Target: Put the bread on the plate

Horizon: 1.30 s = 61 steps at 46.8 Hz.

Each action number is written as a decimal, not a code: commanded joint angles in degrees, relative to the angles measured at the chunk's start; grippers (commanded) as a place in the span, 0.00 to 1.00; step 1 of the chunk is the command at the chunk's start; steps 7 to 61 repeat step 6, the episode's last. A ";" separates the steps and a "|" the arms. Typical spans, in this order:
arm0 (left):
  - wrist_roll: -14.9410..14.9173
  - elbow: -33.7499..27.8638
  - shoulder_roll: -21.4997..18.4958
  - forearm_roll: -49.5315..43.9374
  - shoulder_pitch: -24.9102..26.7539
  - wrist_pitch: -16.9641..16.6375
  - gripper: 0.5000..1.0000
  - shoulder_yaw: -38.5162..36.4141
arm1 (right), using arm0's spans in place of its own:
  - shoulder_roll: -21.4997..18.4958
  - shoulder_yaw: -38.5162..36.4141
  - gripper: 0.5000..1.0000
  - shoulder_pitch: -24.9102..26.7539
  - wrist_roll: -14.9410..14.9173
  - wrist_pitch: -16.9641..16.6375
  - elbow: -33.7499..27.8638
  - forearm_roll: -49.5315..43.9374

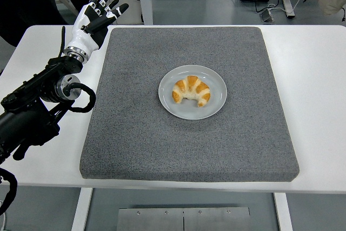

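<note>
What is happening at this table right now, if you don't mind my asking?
The bread, a croissant, already lies on the plate in the middle of the grey mat. Nothing is holding it. The robot's left hand is up at the mat's far left corner, well apart from the plate, fingers spread and empty. The right arm is out of view.
</note>
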<state>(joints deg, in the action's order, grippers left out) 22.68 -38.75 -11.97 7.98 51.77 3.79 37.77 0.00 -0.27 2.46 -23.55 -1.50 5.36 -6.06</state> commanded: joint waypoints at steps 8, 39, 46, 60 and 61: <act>0.08 0.16 0.02 0.02 0.00 -0.01 0.92 0.02 | 0.00 0.00 1.00 0.00 0.00 0.00 0.00 0.00; 0.08 0.16 0.02 0.02 0.00 -0.01 0.92 0.02 | 0.00 0.00 1.00 0.00 0.00 0.00 0.00 0.00; 0.08 0.16 0.02 0.02 0.00 -0.01 0.92 0.02 | 0.00 0.00 1.00 0.00 0.00 0.00 0.00 0.00; 0.08 0.16 0.02 0.02 0.00 -0.01 0.92 0.02 | 0.00 0.00 1.00 0.00 0.00 0.00 0.00 0.00; 0.08 0.16 0.02 0.02 0.00 -0.01 0.92 0.02 | 0.00 0.00 1.00 0.00 0.00 0.00 0.00 0.00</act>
